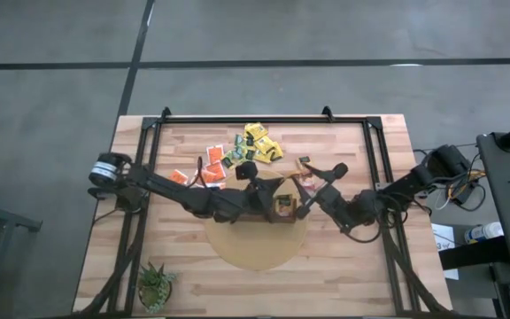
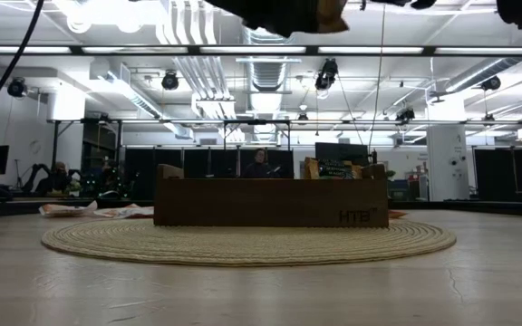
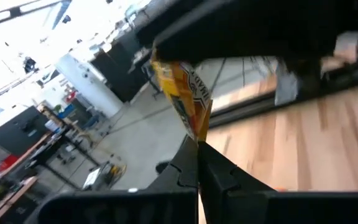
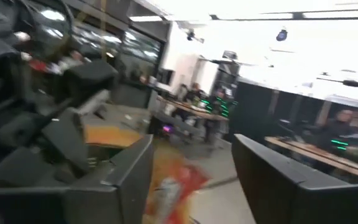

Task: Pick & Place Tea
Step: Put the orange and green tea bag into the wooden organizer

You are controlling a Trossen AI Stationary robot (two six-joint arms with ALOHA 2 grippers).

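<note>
Sachet (image 3: 185, 93) hung edge-pinched in my left gripper (image 3: 197, 152) above the box (image 1: 273, 206). Right fingers (image 4: 123, 180) stood spread beside it. I judged it light and floppy, best nipped by its rim.

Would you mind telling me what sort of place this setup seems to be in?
Probably a large open lab or workshop: exposed ceiling ducts, a concrete floor, and people at desks with monitors beyond the wooden table.

You see grey concrete floor (image 1: 51, 133) at 9 o'clock, bright ceiling strip lights (image 2: 270, 50) at 12 o'clock overhead.
</note>
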